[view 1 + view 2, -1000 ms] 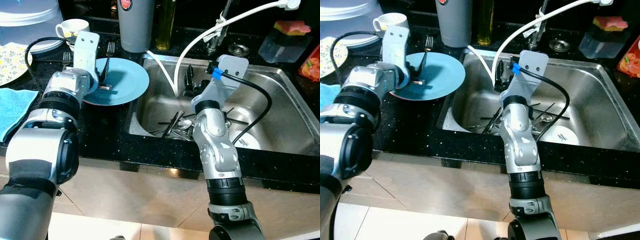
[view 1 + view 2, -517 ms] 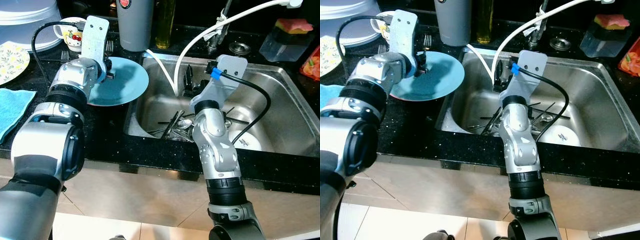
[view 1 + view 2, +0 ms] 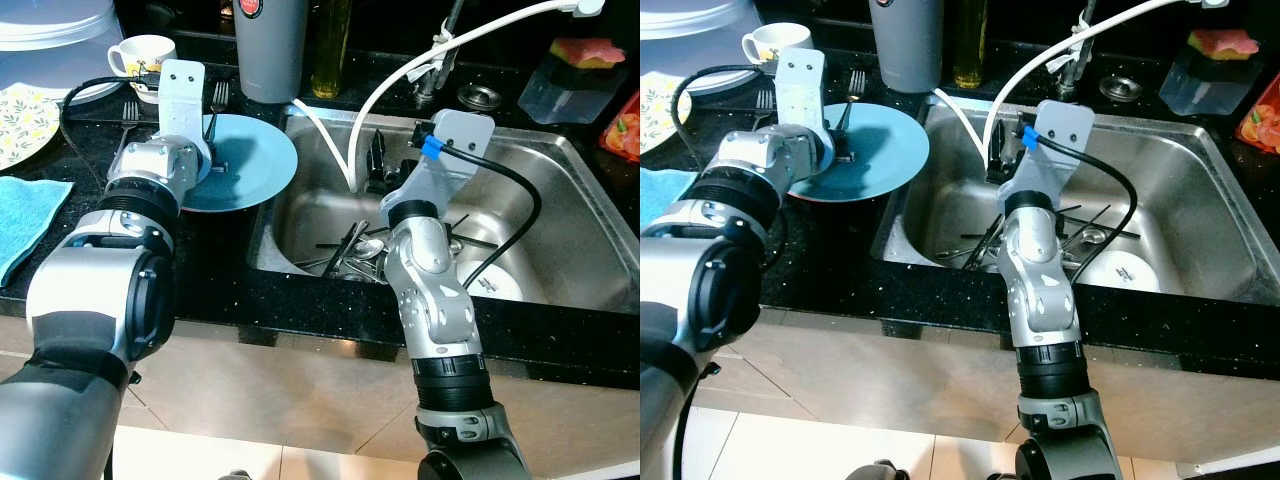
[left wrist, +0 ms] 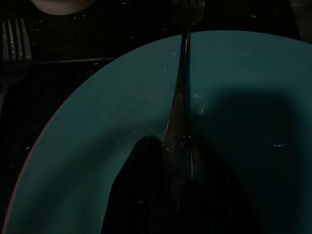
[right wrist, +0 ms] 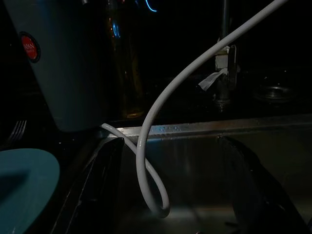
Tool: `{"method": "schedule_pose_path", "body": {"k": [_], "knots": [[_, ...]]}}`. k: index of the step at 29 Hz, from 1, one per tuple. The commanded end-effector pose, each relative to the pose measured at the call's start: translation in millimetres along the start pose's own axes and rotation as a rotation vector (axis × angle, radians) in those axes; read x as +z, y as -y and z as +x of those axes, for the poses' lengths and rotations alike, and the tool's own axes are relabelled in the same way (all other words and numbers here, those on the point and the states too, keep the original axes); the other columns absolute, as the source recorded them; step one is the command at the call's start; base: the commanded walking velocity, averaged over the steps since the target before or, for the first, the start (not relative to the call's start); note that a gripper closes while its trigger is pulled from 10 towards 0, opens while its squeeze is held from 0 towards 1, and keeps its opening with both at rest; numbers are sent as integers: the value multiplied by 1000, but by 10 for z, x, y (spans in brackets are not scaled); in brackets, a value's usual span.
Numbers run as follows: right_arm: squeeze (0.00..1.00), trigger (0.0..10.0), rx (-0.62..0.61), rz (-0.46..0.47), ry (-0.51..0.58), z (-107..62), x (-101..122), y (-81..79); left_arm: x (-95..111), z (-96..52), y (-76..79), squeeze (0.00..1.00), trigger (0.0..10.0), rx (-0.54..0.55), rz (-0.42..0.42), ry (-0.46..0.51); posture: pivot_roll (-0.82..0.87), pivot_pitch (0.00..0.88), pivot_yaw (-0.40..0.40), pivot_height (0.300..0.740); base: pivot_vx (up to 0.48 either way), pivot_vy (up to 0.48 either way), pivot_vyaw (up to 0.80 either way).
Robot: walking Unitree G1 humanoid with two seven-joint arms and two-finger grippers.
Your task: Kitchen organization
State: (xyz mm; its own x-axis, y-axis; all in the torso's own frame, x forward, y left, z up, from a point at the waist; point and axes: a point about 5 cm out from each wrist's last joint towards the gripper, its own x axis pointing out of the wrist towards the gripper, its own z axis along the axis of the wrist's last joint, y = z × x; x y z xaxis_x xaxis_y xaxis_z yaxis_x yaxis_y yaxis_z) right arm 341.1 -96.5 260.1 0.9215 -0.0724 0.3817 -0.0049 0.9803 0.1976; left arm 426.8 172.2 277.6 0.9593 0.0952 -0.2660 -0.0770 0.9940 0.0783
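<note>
A blue plate lies on the black counter just left of the sink. My left gripper sits low over the plate, shut on the handle of a fork. The fork's tines reach past the plate's far rim. A second fork lies on the counter beside the plate. My right gripper hangs above the sink near its back left corner, its fingers spread open on nothing. Loose cutlery and a white plate lie on the sink floor.
A white mug, a grey canister and an oil bottle stand behind the plate. A white hose loops into the sink. A blue cloth and a floral plate lie at the left.
My left gripper swung back toward the mug half a second ago and has come down over the blue plate again with the fork. The right arm has not moved.
</note>
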Motion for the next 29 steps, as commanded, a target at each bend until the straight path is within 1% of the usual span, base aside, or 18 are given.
{"method": "schedule_pose_path", "body": {"k": [1, 2, 3, 4, 9, 12, 13, 14, 15, 16, 17, 18, 19, 20, 21, 24, 27, 29], "knots": [[0, 10000, -2, 15, 1, -8, 0, -17, -212, 31, -67, 0, 10000, 15, 7, -94, 280, 105, -10, 740, 0, 0, 0], [0, 10000, -3, 14, 1, -9, 0, -15, -275, 37, -46, 0, 8706, -5, -14, -122, 280, 105, -10, 740, 0, 0, 0], [0, 10000, -3, 14, 1, -9, 0, -15, -275, 37, -46, 0, 8706, -5, -14, -122, 280, 105, -10, 740, 0, 0, 0], [0, 10000, -4, 13, 1, -8, 1, -12, -295, 38, -43, 0, 0, -10, -20, -133, 274, 110, -8, 740, 0, 0, 0], [0, 10000, -10, 10, -1, -12, -1, 9, -308, 37, -45, 0, 0, -10, -21, -143, 274, 115, -10, 740, 0, 0, 0], [0, 10000, -11, 9, -2, -10, -2, 15, -235, 31, -54, 0, 0, 2, 6, -109, 277, 116, -12, 740, 0, 0, 0], [0, 10000, -10, 9, -2, -10, -2, 14, -122, 20, -44, 0, 0, 3, 25, -50, 278, 116, -14, 740, 0, 0, 0], [0, 10000, -9, 9, -2, -11, -1, 13, 154, -26, -35, 0, 0, 28, 105, 94, 279, 117, -13, 740, 0, 0, 0], [0, 10000, -9, 9, -2, -11, -1, 13, 154, -26, -35, 0, 0, 28, 105, 94, 279, 117, -13, 740, 0, 0, 0], [0, 10000, -8, 9, -2, -11, -1, 12, 237, -46, -32, 0, 0, 39, 136, 140, 279, 117, -13, 740, 0, 0, 0], [0, 10000, -8, 9, -1, -13, 0, 16, 317, -68, -33, 0, 10000, 61, 187, 188, 280, 117, -15, 740, 0, 0, 0], [0, 10000, -9, 9, -2, -16, -1, 22, 424, -103, -15, 0, 10000, 73, 253, 250, 283, 117, -15, 740, 0, 0, 0], [0, 10000, -9, 8, -2, -19, -2, 28, 490, -129, 4, 0, 10000, 78, 296, 290, 284, 117, -15, 740, 0, 0, 0], [0, 10000, -9, 8, -2, -19, -2, 28, 490, -129, 4, 0, 10000, 78, 296, 290, 284, 117, -15, 740, 0, 0, 0], [0, 10000, -9, 6, -4, -23, -7, 35, 581, -181, 73, 0, 10000, 54, 389, 352, 286, 117, -17, 740, 0, 0, 0], [0, 10000, -8, 2, -8, -27, -17, 56, 588, -251, 174, 0, 10000, 1, 486, 427, 297, 117, -30, 740, 0, 0, 0], [0, 10000, -1, -1, -12, -19, -27, 56, 497, -342, 289, 0, 10000, -67, 541, 485, 301, 115, -38, 740, 0, 0, 0], [0, 10000, 1, -2, -13, -16, -29, 54, 465, -360, 319, 0, 10000, -85, 551, 495, 300, 116, -40, 740, 0, 0, 0]]}}
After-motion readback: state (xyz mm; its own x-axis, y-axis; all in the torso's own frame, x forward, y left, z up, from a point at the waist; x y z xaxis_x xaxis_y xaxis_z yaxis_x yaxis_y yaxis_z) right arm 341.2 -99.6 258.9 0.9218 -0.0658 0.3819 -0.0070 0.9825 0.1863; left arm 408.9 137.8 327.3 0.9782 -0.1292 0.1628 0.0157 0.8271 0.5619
